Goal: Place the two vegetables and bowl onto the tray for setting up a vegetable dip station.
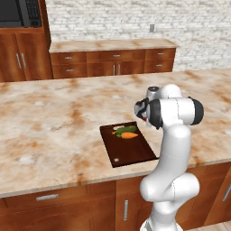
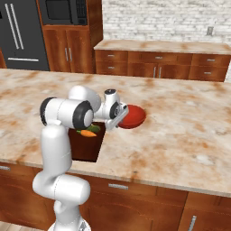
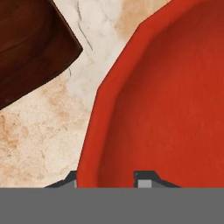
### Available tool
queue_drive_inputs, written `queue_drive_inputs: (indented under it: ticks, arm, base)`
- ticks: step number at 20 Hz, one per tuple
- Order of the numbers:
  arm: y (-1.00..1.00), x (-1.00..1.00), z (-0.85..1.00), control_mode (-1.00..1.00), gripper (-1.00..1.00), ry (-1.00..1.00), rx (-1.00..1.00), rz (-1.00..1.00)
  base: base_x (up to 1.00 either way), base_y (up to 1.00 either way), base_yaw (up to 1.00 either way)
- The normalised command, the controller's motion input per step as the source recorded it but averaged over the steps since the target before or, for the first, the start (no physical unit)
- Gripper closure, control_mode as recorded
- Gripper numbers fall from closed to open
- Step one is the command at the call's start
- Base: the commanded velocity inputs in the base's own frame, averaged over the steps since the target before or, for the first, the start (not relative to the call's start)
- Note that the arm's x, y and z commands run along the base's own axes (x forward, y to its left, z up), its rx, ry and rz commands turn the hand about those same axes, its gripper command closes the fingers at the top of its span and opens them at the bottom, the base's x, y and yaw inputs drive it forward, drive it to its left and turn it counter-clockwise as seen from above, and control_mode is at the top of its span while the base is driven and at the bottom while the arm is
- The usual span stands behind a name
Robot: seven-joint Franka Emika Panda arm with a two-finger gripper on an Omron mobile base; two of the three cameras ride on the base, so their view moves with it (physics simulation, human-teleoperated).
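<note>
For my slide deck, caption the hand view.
Claw open around the red bowl's rim, tray corner nearby on the marble counter.

One carrot (image 1: 130, 135), one cucumber (image 1: 125, 130) — two vegetables — one red bowl (image 2: 133, 116), one tray (image 1: 128, 144), one microwave (image 1: 20, 12)

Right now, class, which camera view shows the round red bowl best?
The right base view: the round red bowl sits whole on the counter beside the gripper. The hand view shows its rim close up; in the left base view the arm hides it.
</note>
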Motion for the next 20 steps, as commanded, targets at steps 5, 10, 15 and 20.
queue_drive_inputs:
  ticks: [5,10,15,20]
  arm:
    - [-0.02,-0.06,0.41,-1.0,1.0,-0.05,0.0,0.02]
    - [0.0,-0.45,0.27,-1.0,1.0,0.0,0.0,0.04]
    - [0.05,-0.36,0.24,-1.0,1.0,0.0,0.0,0.07]
    - [0.27,-0.45,0.16,-1.0,1.0,0.0,0.0,0.09]
  base:
    - [0.0,0.0,0.0]
    - [0.0,0.0,0.0]
    - [0.0,0.0,0.0]
    - [0.0,0.0,0.0]
